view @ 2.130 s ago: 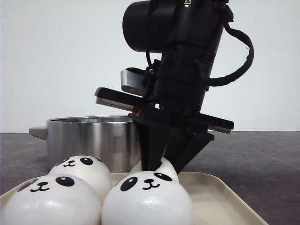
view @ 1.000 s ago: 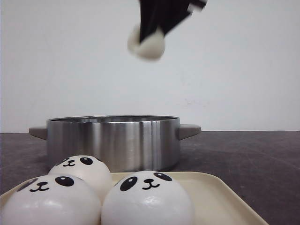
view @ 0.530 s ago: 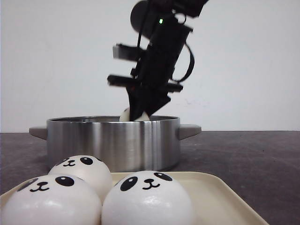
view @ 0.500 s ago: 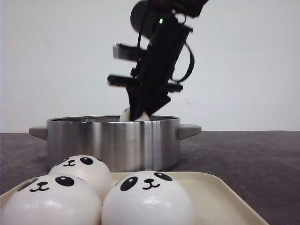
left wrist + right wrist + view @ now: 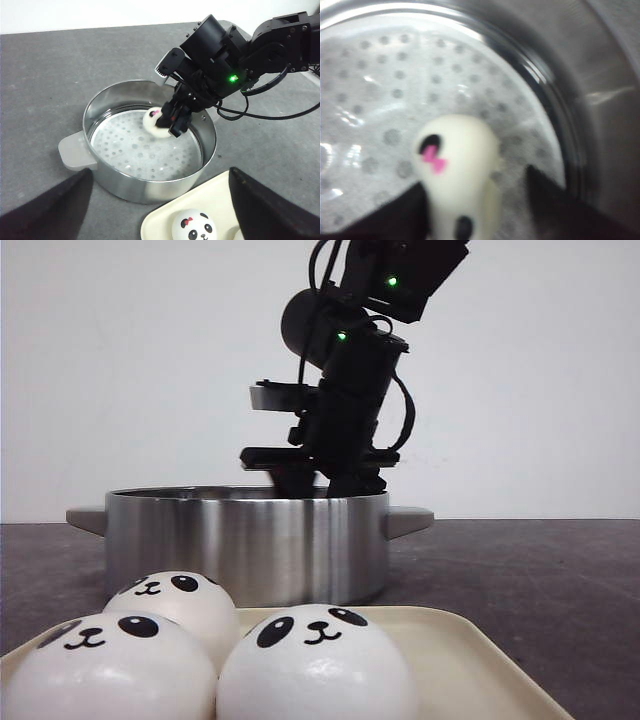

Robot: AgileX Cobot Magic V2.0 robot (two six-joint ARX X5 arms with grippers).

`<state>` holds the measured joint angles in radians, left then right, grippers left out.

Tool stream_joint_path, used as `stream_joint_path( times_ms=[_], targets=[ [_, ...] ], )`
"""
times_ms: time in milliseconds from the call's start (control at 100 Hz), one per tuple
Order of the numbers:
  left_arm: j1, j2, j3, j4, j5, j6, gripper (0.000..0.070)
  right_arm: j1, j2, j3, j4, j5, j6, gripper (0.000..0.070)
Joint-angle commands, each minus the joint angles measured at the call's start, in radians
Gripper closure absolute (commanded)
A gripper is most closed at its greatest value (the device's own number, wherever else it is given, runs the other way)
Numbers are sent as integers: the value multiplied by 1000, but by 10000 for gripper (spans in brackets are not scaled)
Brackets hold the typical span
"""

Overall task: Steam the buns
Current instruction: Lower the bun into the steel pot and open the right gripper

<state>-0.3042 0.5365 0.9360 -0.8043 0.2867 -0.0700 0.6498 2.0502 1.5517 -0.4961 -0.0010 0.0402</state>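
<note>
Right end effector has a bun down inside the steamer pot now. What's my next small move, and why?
Probably lower a touch more, then open. The right end effector is shut on the bun inside the steamer pot, over the perforated plate. Whether the bun touches the plate cannot be told, so ease down before releasing.

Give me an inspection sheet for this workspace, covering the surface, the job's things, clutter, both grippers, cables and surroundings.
Surface: dark grey table, bare where visible.
Job's things: steel steamer pot with perforated plate; one bun held inside the pot; three buns on the cream tray in the front view.
Clutter: nothing seen.
Grippers: right gripper reaches into the pot, shut on the bun; left gripper open, above the near side of the pot and the tray.
Cables: black cable loops from the right arm, off the table's things.
Surroundings: plain white wall.
</note>
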Motion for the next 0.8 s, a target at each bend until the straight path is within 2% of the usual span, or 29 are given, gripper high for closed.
stream_joint_path(
  times_ms=[0, 140, 250, 450, 670, 730, 790],
  targets=[
    [-4, 6, 13, 10, -2, 6, 184, 1, 18, 21, -4, 10, 13, 210],
    [-4, 6, 13, 8, -2, 6, 184, 2, 18, 21, -3, 15, 13, 210],
    [-4, 6, 13, -2, -2, 6, 184, 2, 18, 21, -5, 54, 14, 210],
    [-4, 6, 13, -23, -2, 6, 184, -5, 14, 31, -3, 62, 70, 194],
    [-4, 16, 13, -39, 2, -6, 184, 1, -31, 144, -56, 2, 76, 198],
    [-7, 29, 13, -37, 5, -33, 184, 7, -65, 191, -87, -7, 79, 262],
    [-12, 52, 13, -37, 20, -65, 184, 18, -114, 230, -112, -7, 77, 422]
  ],
)
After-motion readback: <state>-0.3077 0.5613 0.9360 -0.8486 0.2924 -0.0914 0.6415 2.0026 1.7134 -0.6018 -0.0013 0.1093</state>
